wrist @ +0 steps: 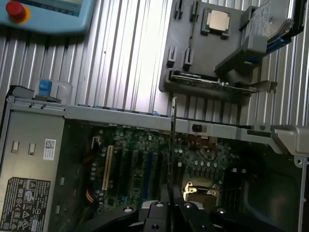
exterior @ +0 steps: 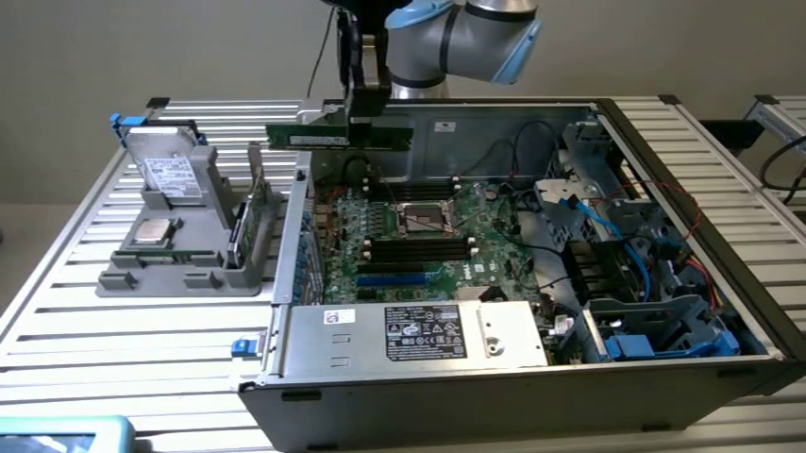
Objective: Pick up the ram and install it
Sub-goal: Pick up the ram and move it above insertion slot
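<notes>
Fingers (exterior: 365, 113) pinch the ram (exterior: 338, 138), nearly shut, above the open computer case (exterior: 504, 387). Seating it well means holding it parallel to the memory slots (exterior: 420, 247).

1. The arm (exterior: 473, 33) runs off the exterior view's top edge, so its upper links are unseen.
2. In the wrist view the tool (wrist: 171, 210) is cut by the picture's edge, and its body beyond the finger ends is out of frame.
3. The ram (wrist: 172, 140) it grips shows edge-on there as a thin dark line, its chips and label hidden.
4. The teal pendant (wrist: 48, 17) and the hard drive (wrist: 270, 21) are cropped at that picture's edge.
5. Print on the power supply label (exterior: 425, 332) is too small to read.
</notes>
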Controlling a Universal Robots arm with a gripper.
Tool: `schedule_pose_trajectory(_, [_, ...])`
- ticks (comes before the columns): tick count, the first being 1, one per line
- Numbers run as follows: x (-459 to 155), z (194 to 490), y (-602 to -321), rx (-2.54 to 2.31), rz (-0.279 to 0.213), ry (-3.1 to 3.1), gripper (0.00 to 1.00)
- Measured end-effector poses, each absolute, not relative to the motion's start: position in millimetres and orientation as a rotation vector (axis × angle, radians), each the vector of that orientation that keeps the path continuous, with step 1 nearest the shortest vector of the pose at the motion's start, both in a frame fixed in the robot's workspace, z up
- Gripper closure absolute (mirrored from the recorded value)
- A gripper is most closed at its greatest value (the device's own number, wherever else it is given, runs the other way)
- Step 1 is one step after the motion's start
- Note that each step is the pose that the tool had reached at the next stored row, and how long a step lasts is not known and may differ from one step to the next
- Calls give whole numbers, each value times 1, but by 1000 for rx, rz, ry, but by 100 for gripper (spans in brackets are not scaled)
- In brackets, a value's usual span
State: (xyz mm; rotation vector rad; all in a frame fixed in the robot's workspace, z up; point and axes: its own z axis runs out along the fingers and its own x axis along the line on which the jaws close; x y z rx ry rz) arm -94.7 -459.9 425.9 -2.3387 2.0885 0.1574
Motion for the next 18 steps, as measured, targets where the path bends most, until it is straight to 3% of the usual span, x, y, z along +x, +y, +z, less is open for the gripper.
schedule_pose_trajectory(18, [-39, 422, -444, -2354, 79, 2110, 86])
